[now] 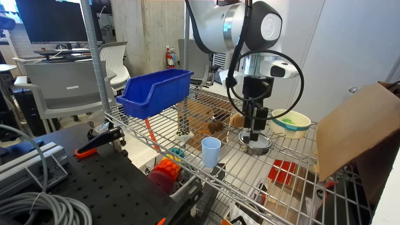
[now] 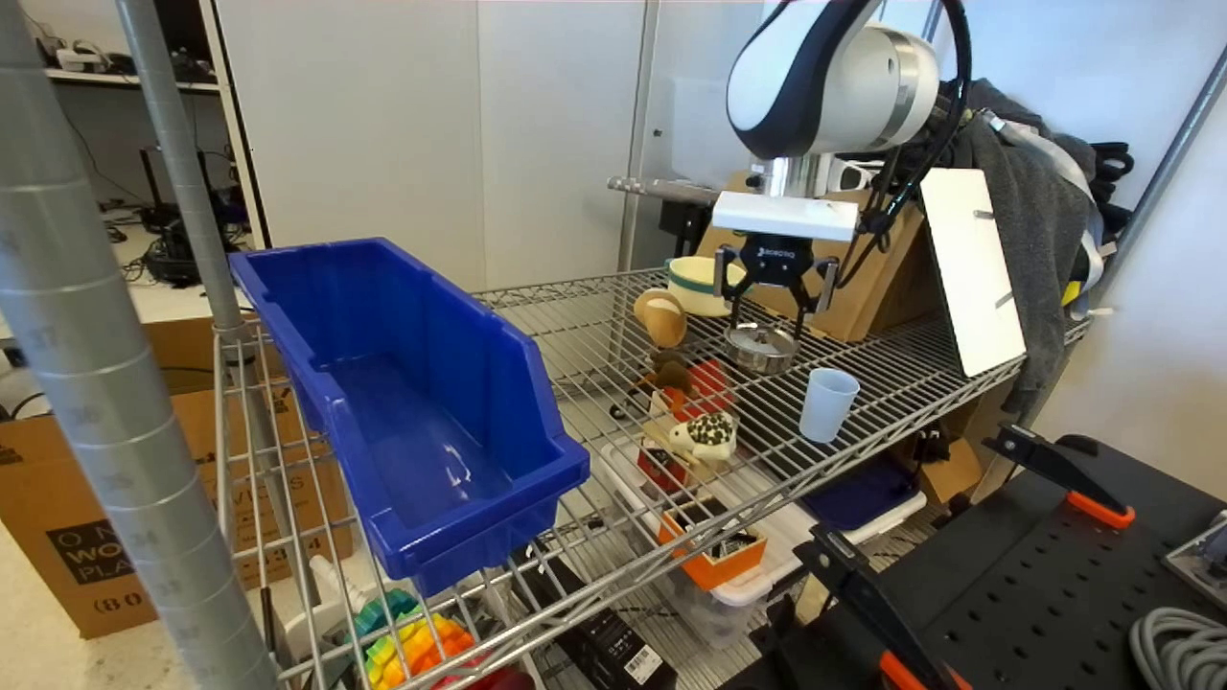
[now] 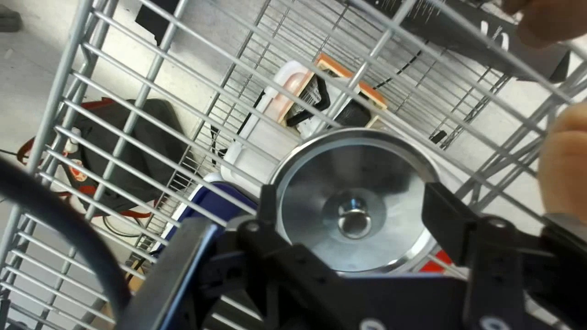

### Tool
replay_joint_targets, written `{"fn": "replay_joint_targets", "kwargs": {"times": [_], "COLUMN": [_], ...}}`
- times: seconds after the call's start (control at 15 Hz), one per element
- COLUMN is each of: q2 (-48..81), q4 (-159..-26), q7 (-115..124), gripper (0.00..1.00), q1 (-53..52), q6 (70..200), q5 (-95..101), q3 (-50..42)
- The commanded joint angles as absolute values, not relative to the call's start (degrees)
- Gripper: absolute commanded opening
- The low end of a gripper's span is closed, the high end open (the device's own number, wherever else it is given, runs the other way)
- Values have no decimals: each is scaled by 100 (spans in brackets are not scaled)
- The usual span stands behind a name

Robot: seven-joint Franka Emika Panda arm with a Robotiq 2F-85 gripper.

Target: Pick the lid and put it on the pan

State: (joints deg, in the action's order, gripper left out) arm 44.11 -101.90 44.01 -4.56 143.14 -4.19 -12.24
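Note:
The small silver steel pan (image 1: 255,151) stands on the wire shelf and also shows in an exterior view (image 2: 762,361). The round greyish lid (image 3: 353,174) with a shiny knob (image 3: 355,223) in its middle lies on top of the pan, knob up. The lid also shows in an exterior view (image 1: 263,142). My gripper (image 3: 349,197) is open, pointing down over the lid, with a finger at either side of its rim and the knob between them. In both exterior views the gripper (image 1: 250,138) (image 2: 767,328) has its fingertips at about rim height; whether they touch it I cannot tell.
A light-blue cup (image 1: 211,152) stands near the pan. A pale green-rimmed bowl (image 1: 292,128) is behind it, beside a tan rounded object (image 2: 661,317). A blue bin (image 2: 403,431) stands at the shelf's end. A cardboard box (image 1: 356,125) stands on the opposite side.

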Motion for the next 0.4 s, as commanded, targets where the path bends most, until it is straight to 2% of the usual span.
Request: {"fn": "replay_joint_targets", "kwargs": {"times": [0.0,0.2,0.27,0.33], "q2": [3569,3068,3548,3366], "q4": [-10666,-10867,-10536,-10621], "q7": [3722,3047,3517,3373], "gripper": [100,100,100,100], "q1": [-286,-196,-402,-395], "q6": [14085,13546,13883,13721], "q5": [-570,-771,-575,-630], "q3": [-786,-395,-706,-611]}}
